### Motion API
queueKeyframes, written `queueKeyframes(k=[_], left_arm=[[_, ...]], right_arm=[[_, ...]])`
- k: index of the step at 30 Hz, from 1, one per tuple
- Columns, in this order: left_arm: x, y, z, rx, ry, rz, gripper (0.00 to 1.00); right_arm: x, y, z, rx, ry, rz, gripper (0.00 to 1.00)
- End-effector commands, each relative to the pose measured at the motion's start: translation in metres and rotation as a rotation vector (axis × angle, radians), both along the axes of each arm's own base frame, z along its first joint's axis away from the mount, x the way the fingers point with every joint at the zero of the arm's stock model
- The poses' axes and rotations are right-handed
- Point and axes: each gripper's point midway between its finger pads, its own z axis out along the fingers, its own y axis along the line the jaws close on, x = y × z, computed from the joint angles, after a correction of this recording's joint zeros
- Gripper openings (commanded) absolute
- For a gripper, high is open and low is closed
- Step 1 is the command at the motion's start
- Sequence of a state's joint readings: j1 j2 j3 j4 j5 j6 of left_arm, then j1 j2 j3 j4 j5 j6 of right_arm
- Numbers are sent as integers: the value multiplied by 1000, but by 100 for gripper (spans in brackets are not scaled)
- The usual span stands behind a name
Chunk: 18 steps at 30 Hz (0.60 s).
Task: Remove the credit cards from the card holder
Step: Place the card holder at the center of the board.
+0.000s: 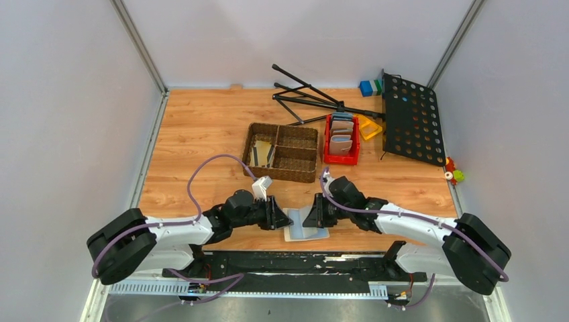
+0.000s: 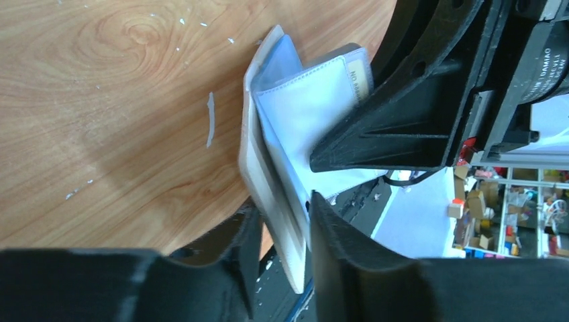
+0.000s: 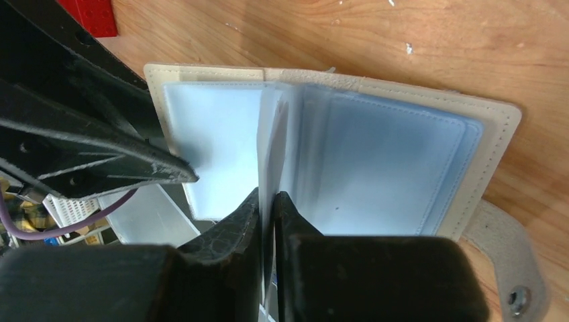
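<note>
Containers: one brown woven basket (image 1: 280, 153), divided, at mid-bench (image 1: 201, 134). Its left compartment holds the credit cards (image 1: 262, 154) lying flat, count not readable. One red bin (image 1: 341, 141), just right of the basket, holds several wallets (image 1: 341, 134) upright, exact number unclear.

One card holder (image 1: 305, 233) lies open at the near edge of the bench, between the two hands. Its pale blue pockets face up and its strap tab (image 3: 500, 248) points right. A printed card edge (image 2: 359, 74) shows in one clear pocket.

Left hand (image 2: 285, 255): the fingers straddle the holder's beige cover at its left edge. A sliver of gap shows on one side, so whether the cover is clamped cannot be told.

Right hand (image 3: 268, 235): the fingers are pressed together, pinching a clear inner leaf at the holder's middle.
</note>
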<state>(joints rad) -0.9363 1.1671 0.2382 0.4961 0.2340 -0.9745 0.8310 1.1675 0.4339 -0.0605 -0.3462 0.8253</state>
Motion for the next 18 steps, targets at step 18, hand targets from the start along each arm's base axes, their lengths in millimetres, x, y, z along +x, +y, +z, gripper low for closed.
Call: queueKeyframes(k=[18], left_arm=[[1,-17,3,-38,-9,-54,0]], right_arm=[[-4,8,31,110,-92,12,46]])
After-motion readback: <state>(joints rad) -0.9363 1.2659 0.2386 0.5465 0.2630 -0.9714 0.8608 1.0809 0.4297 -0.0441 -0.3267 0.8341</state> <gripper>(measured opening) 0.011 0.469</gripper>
